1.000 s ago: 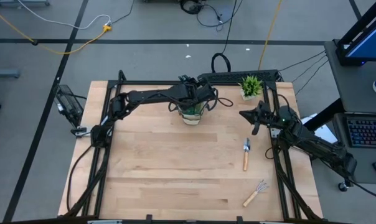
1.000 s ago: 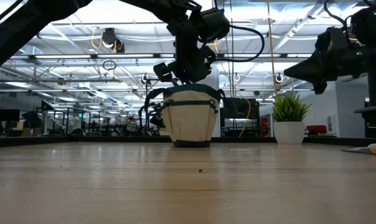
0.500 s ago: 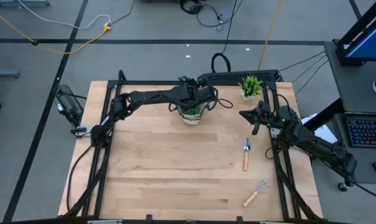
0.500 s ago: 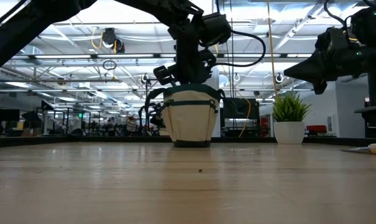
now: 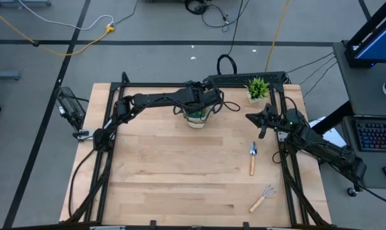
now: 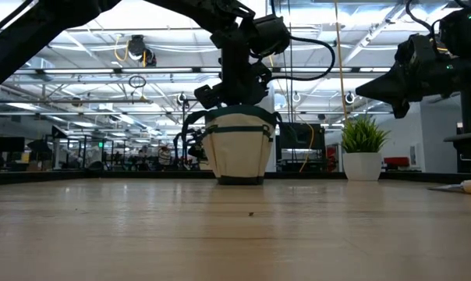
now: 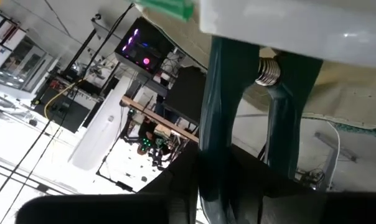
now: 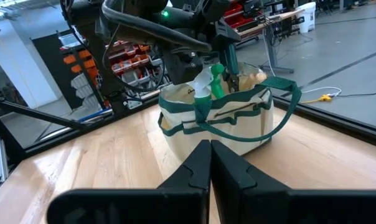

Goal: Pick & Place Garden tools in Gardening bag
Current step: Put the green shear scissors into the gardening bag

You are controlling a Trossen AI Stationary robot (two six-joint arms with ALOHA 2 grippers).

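The beige gardening bag [image 5: 197, 116] [image 6: 237, 148] [image 8: 219, 121], with dark green trim and handles, stands at the table's far middle. A green spray bottle with a white nozzle [image 8: 206, 84] sticks out of its mouth. My left gripper [image 5: 199, 105] [image 6: 239, 97] [image 7: 231, 180] hovers over the bag's mouth, shut on the pruning shears [image 7: 238, 106]. My right gripper [image 5: 254, 118] [image 8: 210, 165] waits shut and empty above the table's right side. A wooden-handled trowel [image 5: 252, 158] and a hand rake [image 5: 262, 198] lie flat on the table at the right. My left gripper pinches the pruning shears' two dark green handles [image 7: 213, 143] between its fingers, short of the spring [image 7: 267, 71]. The fingers slant down from above the bag, lying along the shears. The shears hang with the blade end down in the bag's mouth, the blades hidden by the spray bottle's head.
A spiky green plant in a white pot [image 5: 257, 88] [image 6: 363, 152] stands at the far right, close to my right gripper. Black frame rails [image 5: 103, 166] run along the table's sides and far edge. Bare wood spans the middle and near left.
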